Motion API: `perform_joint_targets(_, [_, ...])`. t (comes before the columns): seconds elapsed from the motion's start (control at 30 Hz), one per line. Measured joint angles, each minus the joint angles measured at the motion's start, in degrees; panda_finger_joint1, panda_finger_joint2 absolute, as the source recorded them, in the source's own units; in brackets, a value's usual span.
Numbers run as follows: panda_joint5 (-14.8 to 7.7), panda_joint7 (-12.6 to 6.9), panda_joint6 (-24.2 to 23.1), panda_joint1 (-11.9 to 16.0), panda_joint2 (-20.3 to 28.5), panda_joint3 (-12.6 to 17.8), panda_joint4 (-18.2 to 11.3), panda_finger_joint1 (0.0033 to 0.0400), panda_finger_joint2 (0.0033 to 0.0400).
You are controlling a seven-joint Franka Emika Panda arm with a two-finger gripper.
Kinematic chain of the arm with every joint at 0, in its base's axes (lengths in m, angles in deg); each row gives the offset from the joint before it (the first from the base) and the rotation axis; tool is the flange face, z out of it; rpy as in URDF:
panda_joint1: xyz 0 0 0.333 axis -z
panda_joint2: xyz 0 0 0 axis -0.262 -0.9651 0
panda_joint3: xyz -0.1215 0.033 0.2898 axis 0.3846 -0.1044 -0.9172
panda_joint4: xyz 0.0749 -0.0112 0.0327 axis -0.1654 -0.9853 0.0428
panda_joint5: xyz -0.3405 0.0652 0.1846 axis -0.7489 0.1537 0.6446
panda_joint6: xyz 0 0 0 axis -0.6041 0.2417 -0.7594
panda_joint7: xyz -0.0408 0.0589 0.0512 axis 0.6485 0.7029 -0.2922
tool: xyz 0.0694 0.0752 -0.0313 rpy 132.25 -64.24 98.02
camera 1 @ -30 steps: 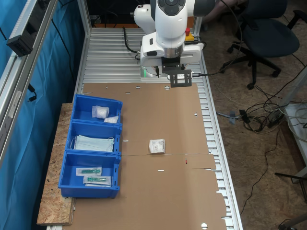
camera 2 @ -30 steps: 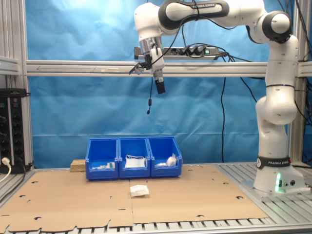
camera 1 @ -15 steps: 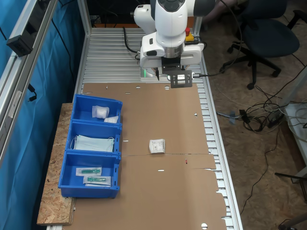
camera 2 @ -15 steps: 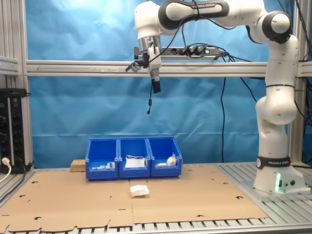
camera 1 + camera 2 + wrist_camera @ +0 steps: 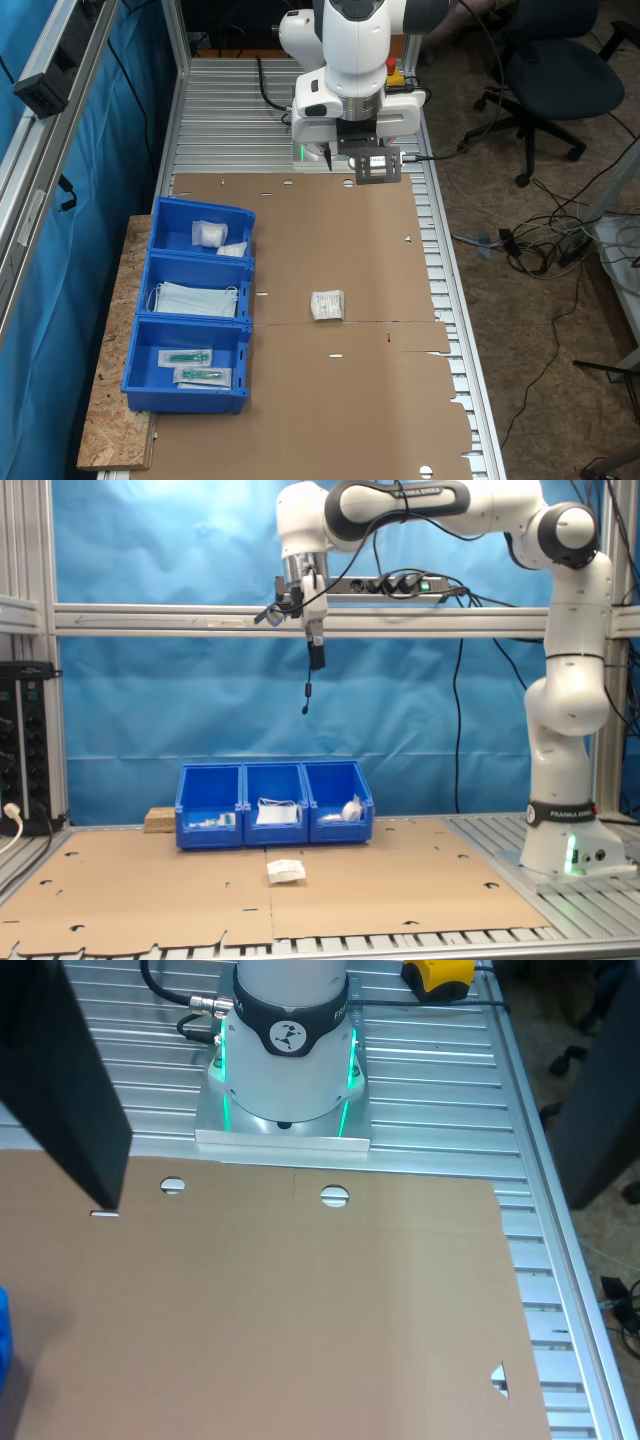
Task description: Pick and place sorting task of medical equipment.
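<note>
STEP: your gripper [image 5: 313, 658] hangs high above the table, packet not yet picked | JAWS: fully apart | PACKET: white packet [image 5: 327, 305] lies flat mid-cardboard, just right of the blue bins [image 5: 190, 318] in the first exterior view | NEXT: likely descend over it, jaws apart.

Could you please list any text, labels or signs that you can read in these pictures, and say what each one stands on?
None reads clearly.
White sealed packet: faint grey print, too small to read.
Robot arm's upper link: dark lettering, too small to read.
Band around the arm's base: lettering, too small to read.
Round emblem on the base, in the wrist view: a symbol, no letters.
</note>
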Motion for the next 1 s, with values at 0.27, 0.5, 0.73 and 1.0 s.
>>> perform_joint_targets(0.27, [0.0, 0.00, -2.8, 0.0, -1.2, -0.3, 0.0, 0.0400, 0.0400])
perform_joint_targets(0.5, [0.0, 0.00, -5.8, 0.0, -4.1, -0.6, 0.0, 0.0400, 0.0400])
perform_joint_targets(0.73, [0.0, 0.00, -9.1, 0.0, -8.5, -0.6, -0.1, 0.0400, 0.0400])
perform_joint_targets(1.0, [0.0, 0.00, -15.7, 0.1, -13.1, -0.6, -2.9, 0.0400, 0.0400])
